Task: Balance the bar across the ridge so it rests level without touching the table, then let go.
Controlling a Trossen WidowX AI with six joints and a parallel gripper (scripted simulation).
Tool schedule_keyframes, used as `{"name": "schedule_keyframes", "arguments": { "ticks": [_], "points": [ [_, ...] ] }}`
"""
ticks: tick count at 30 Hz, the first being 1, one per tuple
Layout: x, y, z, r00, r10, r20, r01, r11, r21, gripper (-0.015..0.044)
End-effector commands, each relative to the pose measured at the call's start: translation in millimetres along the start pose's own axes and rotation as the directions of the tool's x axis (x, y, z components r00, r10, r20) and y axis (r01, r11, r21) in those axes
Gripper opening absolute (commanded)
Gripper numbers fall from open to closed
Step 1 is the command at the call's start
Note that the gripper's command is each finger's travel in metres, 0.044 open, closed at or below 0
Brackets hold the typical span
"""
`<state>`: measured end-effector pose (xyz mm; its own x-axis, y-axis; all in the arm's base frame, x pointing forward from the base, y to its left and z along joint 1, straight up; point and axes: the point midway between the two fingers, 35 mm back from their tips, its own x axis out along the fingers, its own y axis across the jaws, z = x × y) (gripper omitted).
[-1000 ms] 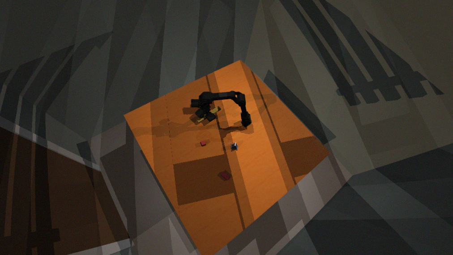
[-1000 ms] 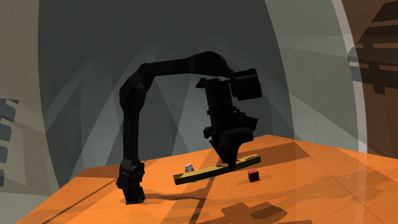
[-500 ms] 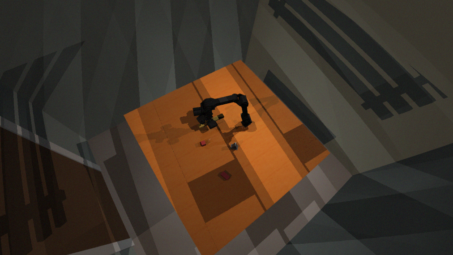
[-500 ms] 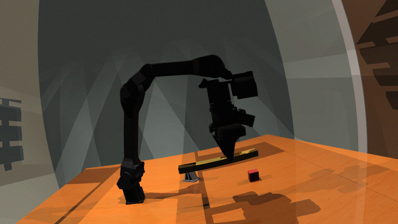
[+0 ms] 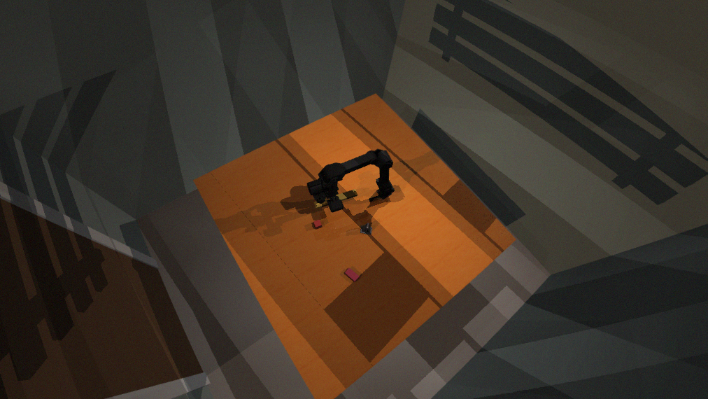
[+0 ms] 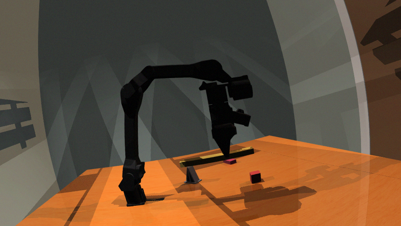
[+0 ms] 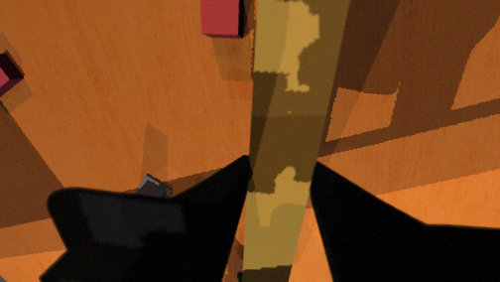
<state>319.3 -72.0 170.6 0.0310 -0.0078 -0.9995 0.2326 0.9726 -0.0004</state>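
From the top, the jointed black robot arm (image 5: 357, 162) (image 6: 174, 71) arches over the orange wood-grained table (image 5: 420, 237) (image 6: 157, 216) (image 7: 184, 99). Under its wrist shows the long, yellow, square-edged bar (image 5: 348, 195) (image 6: 206, 158) (image 7: 290, 114). The small grey wedge-shaped ridge (image 5: 366, 228) (image 6: 192, 175) (image 7: 155, 187) stands on the table, apart from the bar. A small red cube (image 5: 317, 224) (image 6: 255, 177) (image 7: 221, 17) and a flat crimson block (image 5: 351, 274) (image 6: 230, 161) (image 7: 6, 74) lie elsewhere on the wood.

In the exterior view, the black parallel-jaw gripper (image 6: 226, 156) (image 7: 279, 165) points down with the bar in its grip, raised off the table. One end of the bar appears above the ridge, though the angle probably flatters that alignment.

In the wrist view, the fingers are partly open, closed against both sides of the bar. The ridge shows off to one side, beyond a finger.
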Motion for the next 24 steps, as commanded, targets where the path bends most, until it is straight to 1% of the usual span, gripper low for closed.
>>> {"name": "schedule_keyframes", "arguments": {
  "ticks": [1,24],
  "points": [
    [1,13,-5,1.0,0.002,-0.003,-0.002,0.999,0.036,0.0],
    [-1,95,-43,1.0,0.009,-0.006,-0.007,0.961,0.275,0.0]
  ]
}}
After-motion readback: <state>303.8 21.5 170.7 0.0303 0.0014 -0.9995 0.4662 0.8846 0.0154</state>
